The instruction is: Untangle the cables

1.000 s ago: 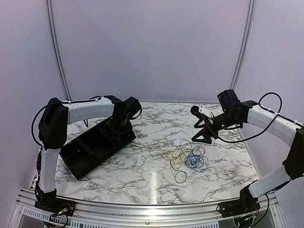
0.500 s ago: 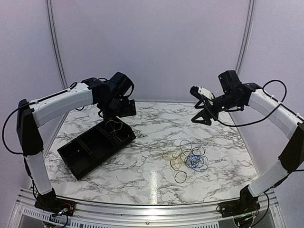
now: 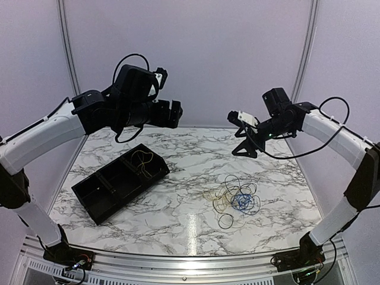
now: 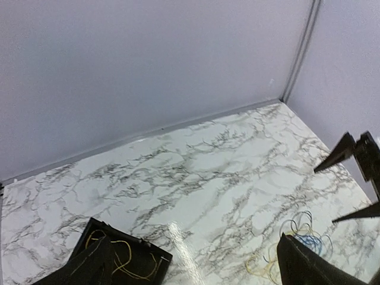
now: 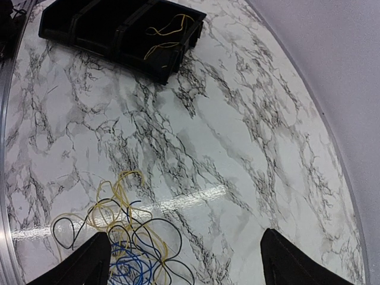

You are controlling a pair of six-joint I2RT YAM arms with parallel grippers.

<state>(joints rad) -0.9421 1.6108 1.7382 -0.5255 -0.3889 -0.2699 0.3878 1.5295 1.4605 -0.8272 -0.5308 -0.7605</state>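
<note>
Yellow, black and blue cables (image 3: 236, 199) lay tangled on the marble table (image 3: 178, 202) right of centre, a separate yellow wire (image 3: 143, 159) lay in the far end compartment of the black tray (image 3: 89, 193), left gripper (image 3: 176, 113) and right gripper (image 3: 239, 138) hung well above, both spread wide, grasping nothing.

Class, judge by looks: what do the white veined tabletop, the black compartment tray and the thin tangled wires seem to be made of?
The white veined tabletop: glossy marble-look, perhaps laminate; it mirrors a light streak. The black compartment tray: matte, likely moulded plastic; thin even walls. The thin tangled wires: seemingly plastic-coated wire; solid yellow, black, blue colours, springy loops.
</note>
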